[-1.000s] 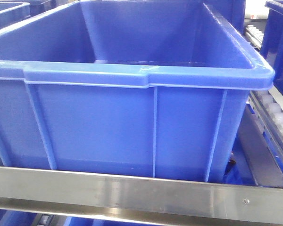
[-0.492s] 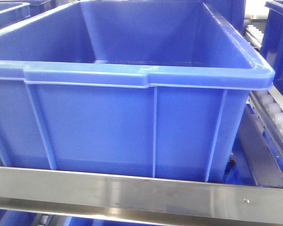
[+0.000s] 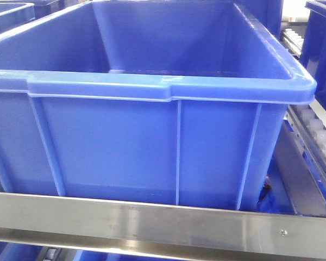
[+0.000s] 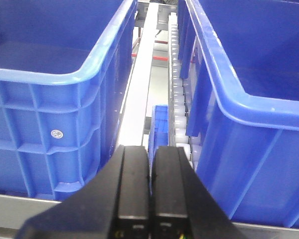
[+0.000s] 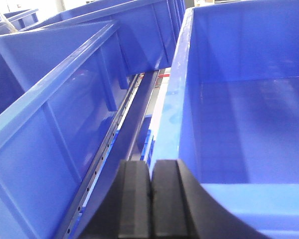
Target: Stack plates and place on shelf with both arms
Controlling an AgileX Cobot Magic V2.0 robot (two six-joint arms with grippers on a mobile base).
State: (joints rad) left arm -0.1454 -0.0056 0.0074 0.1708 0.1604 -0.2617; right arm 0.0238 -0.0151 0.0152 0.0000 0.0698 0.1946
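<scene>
No plates show in any view. My left gripper point(image 4: 150, 149) is shut with nothing between its black fingers; it points along the gap between two blue bins. In the right wrist view my right gripper point(image 5: 151, 164) is also shut and holds nothing, hovering by the near left corner of a large blue bin point(image 5: 239, 124). The front view shows neither arm, only a big blue bin point(image 3: 152, 136) on a metal shelf rail point(image 3: 152, 223). The bin's inside looks bare.
Blue bins stand close on both sides of the left gripper point(image 4: 55, 89) point(image 4: 249, 124), with a white roller track point(image 4: 179, 109) between them. Another blue bin point(image 5: 50, 119) and a perforated metal rail point(image 5: 109, 144) lie left of the right gripper. Rollers point(image 3: 315, 130) run at the front view's right.
</scene>
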